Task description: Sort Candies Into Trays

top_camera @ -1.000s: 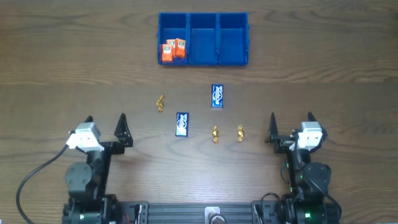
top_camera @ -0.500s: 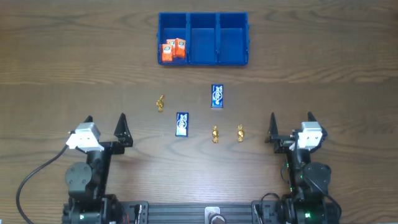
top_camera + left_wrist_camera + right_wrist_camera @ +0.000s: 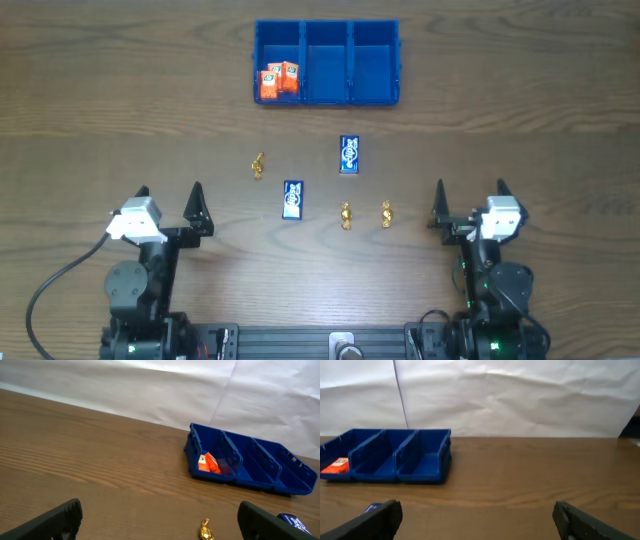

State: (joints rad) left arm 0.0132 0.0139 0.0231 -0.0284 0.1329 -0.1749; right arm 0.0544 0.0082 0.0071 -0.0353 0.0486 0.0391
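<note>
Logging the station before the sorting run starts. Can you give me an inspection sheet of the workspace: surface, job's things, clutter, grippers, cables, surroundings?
Surface: wooden table, brown with visible grain.
Job's things: blue tray with three compartments at the far side; orange candies in its left compartment, the other two empty; two blue candies and three gold candies loose on the table between tray and arms.
Clutter: nothing seen.
Grippers: left gripper and right gripper near their bases, fingers open, holding nothing.
Cables: black cable looped beside the left arm's base.
Surroundings: white backdrop behind the table.
</note>
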